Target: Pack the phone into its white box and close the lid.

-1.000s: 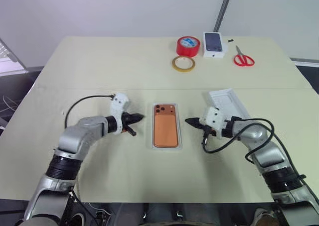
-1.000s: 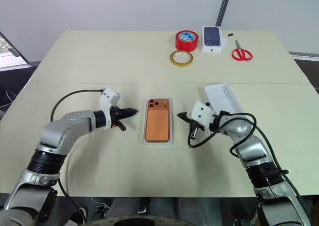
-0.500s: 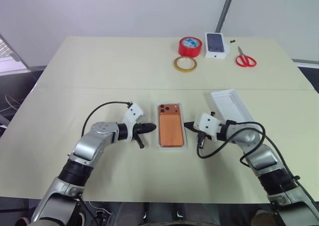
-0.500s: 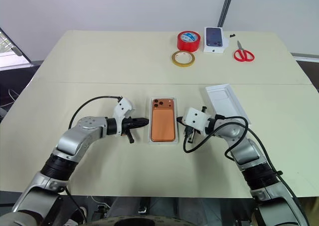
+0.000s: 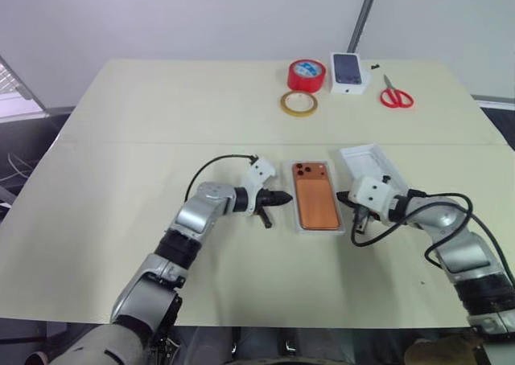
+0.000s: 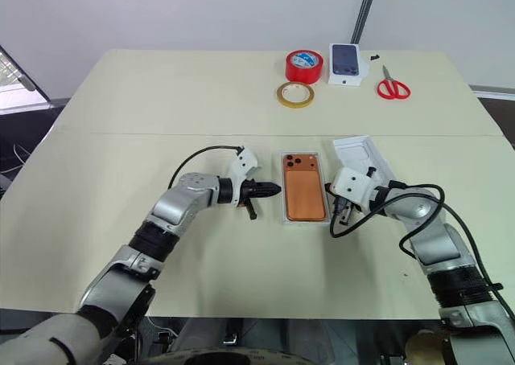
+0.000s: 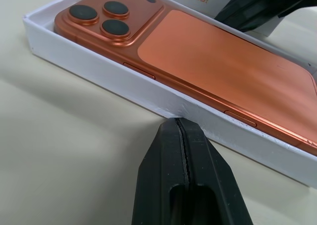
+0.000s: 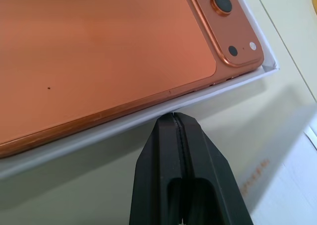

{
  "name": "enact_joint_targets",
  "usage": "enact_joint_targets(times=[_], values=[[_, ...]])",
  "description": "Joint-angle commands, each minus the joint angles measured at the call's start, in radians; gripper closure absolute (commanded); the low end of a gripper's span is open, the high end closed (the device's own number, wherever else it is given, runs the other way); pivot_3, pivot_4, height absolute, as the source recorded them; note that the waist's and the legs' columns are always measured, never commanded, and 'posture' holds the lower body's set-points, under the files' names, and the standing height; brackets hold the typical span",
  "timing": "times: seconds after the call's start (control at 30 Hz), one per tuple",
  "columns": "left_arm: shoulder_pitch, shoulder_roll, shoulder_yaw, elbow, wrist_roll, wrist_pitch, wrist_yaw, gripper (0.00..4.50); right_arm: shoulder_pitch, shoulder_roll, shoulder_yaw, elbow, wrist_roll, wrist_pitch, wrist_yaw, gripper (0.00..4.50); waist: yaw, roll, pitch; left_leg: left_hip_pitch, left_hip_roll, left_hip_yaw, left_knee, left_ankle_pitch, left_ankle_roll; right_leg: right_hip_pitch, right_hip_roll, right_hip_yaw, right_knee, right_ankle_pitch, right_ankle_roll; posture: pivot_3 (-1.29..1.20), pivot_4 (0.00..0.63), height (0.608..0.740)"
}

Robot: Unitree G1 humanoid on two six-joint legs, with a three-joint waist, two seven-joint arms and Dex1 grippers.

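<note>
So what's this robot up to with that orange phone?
It is packing the phone into the white box. The phone already lies in the box, camera side up. The left tool and right tool, both shut, press against the box's two long sides. The lid lies open on the table beside the right tool, not yet on.

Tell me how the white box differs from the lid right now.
The white box holds the orange phone; the lid lies open side up with nothing in it. The box lies square between both grippers; the lid is angled, behind the right gripper. The box's walls look lower. Both are white rectangular trays.
</note>
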Motion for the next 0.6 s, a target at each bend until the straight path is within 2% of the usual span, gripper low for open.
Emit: enact_joint_targets(times=[0.03,0.37,0.6], values=[[-0.025,-0.079,-0.062,0.011,0.005,-0.054,-0.058,4.49,-0.001,0.014,0.006,-0.066,0.025,-0.025,0.011,4.50,-0.001,0.000,0.000,0.000,0.000,0.000,0.000,0.000,0.000,0.000,0.000,0.000,0.000,0.000,0.000,0.00,0.150,0.740],[-0.047,-0.060,0.003,0.063,0.033,-0.083,-0.048,4.49,0.041,0.007,-0.012,-0.100,0.021,-0.015,0.012,4.50,-0.002,0.000,0.000,0.001,0.000,0.000,0.000,0.000,0.000,0.001,0.000,0.000,0.000,0.000,0.000,0.00,0.150,0.740],[-0.006,-0.027,0.036,-0.006,0.019,-0.045,-0.046,4.49,0.020,-0.014,-0.049,-0.079,0.031,-0.015,0.015,4.50,-0.005,0.000,0.000,0.002,0.001,0.000,0.000,0.000,0.000,0.001,0.001,0.000,0.001,0.000,0.000,0.00,0.150,0.740]])
